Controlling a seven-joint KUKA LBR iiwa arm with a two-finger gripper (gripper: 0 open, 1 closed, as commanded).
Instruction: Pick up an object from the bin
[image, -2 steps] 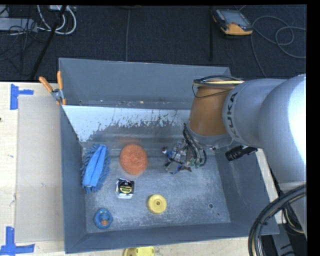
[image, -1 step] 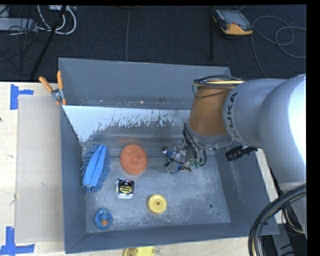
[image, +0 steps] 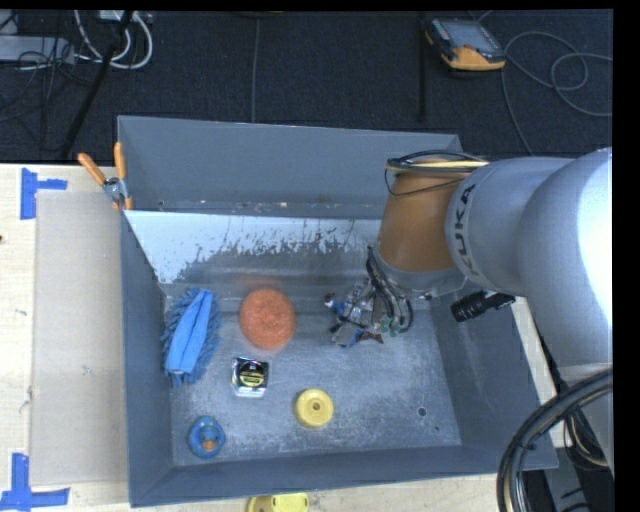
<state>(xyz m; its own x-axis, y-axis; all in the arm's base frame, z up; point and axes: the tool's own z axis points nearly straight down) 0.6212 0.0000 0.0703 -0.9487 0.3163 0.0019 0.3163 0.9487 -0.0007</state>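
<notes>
Arm (image: 540, 250) overhead — pincer (image: 358, 322) low, near orange ball (image: 267, 318).

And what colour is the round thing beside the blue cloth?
Dull orange; the round thing shows best in the camera view.

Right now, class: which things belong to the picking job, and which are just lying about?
Job: gripper, bin, blue cloth, orange ball, tape measure, yellow disc, blue disc.
Lying about: orange device, cables.
</notes>
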